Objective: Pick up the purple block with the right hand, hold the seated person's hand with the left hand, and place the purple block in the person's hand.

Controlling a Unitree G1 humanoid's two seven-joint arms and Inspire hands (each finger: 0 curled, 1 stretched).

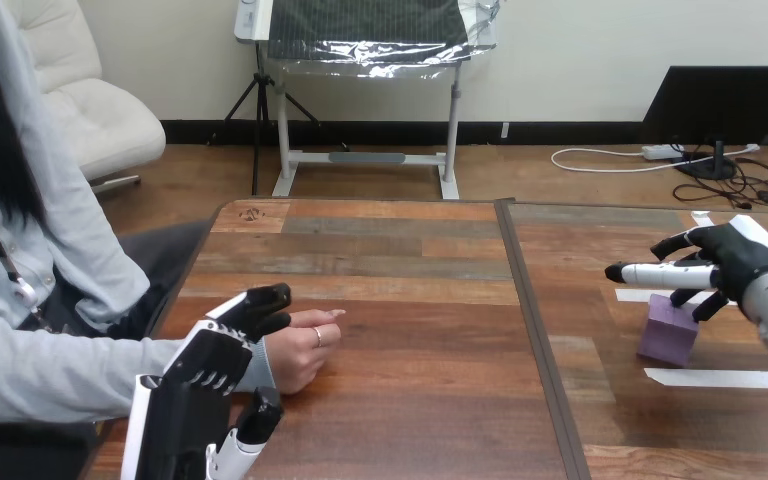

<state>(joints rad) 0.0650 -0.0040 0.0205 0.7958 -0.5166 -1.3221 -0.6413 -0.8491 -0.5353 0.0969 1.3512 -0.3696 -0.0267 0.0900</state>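
Closest to me is the robot's left hand (205,375), one of its two hands. Its black and white fingers (260,305) bend over the far side of the person's hand (300,352), and its thumb sits at the near side, by the wrist. This hand is mostly open, not closed round the person's hand. The person's hand rests on the brown wooden table (410,300), with its own fingers loosely curled and sticking out just past the robot's fingertips. I can see one hand of the person.

Farther off, well apart from the left hand, is the robot's right hand (730,262). It is mostly open and has hold of nothing. One finger points out straight, and the shorter dark fingertips hang down. Just under those fingertips stands the one small purple block (668,332), on the table. I cannot tell if the tips touch its top.

Two strips of white tape (715,378) lie flat by the block, one nearer than the right hand and one just under its straight finger.
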